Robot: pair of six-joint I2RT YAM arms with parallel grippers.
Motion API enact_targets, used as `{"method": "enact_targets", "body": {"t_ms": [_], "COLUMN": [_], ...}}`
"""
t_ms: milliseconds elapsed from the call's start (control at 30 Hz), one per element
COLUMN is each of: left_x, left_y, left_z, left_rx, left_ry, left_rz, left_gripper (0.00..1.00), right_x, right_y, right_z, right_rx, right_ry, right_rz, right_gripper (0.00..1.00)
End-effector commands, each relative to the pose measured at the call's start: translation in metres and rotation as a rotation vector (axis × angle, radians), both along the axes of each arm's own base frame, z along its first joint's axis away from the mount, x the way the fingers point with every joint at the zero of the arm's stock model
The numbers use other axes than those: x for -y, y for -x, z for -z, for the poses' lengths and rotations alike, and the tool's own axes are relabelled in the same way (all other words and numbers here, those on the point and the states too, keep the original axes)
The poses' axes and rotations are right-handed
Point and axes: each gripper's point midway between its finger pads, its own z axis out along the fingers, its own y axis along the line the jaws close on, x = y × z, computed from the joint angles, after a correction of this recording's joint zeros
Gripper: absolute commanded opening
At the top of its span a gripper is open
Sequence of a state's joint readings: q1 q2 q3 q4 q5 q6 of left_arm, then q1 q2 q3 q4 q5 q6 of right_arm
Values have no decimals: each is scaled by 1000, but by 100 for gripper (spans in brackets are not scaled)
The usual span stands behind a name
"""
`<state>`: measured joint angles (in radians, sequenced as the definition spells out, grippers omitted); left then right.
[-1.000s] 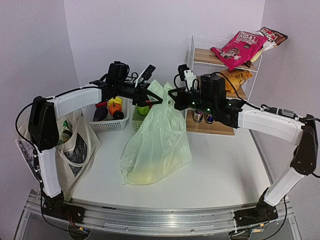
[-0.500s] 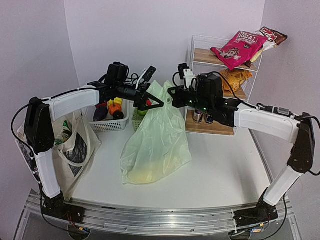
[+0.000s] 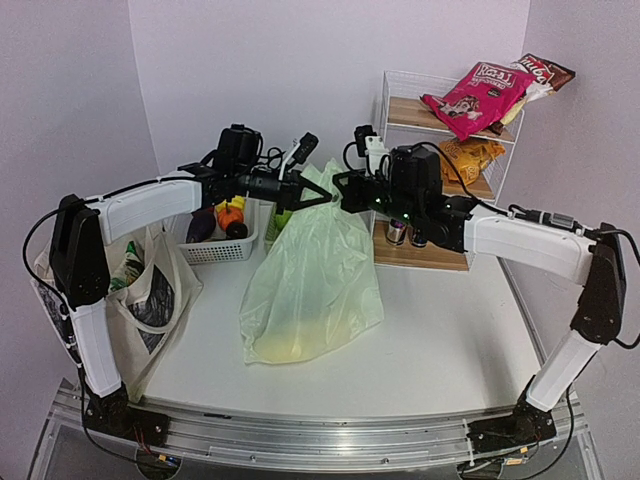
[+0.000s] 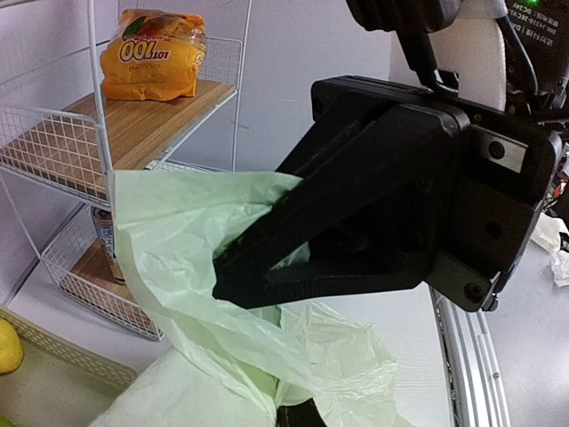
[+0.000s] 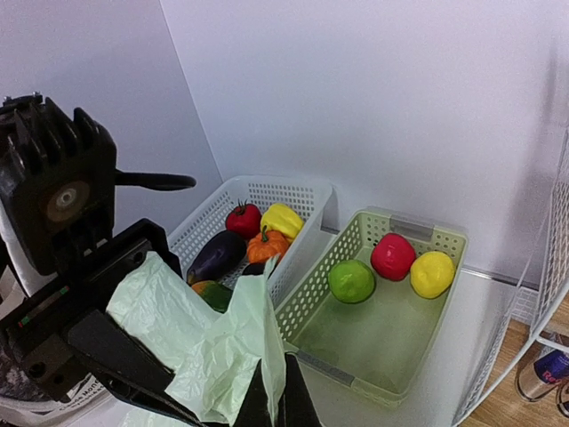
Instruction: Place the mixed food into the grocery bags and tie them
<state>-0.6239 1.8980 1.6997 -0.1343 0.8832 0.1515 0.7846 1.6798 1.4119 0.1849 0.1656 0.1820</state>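
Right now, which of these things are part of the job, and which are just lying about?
Part of the job: plastic bag, cloth tote, snack packets, drink cans.
Lying about: white basket, green basket, wire rack.

The pale-green plastic bag (image 3: 312, 285) shows its contents only as a yellowish blur.

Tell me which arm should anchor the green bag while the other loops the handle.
Right, probably. The right claw is shut with plastic of the green bag plainly pinched in it; the left claw, shut beside it, has its grip mostly hidden.
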Motion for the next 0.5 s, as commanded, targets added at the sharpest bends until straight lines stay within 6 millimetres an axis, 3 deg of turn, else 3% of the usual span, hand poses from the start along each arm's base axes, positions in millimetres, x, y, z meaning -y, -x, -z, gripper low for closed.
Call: {"method": "enact_targets", "body": {"t_ms": [0,167,233,333,400,467], "left_x": [-9,-16,-19,-22,-24,-26], "left_y": [14,29,31,35,38,42], "left_z": [-30,-24,-27,-27,-27,-27], "left_rx": [119,192,171,131,106,84], "left_ry": [28,4,-2,-6,-8,-11], "left_rz": [19,87,102,107,106,112], "left_gripper": [0,0,0,0,0,0], "right_x": [12,17,15,29,41,46], "right_y": [-5,5,24,45,61,80], "right_z": [-25,-23,-14,-15,-31,-39], "right_rx": [67,29,19,80,166,251], "right_ry": [-25,4,98,189,221,264], "right_rz": [37,-79,-191,-233,-239,-269], "right_gripper": [0,0,12,49,57,58]}}
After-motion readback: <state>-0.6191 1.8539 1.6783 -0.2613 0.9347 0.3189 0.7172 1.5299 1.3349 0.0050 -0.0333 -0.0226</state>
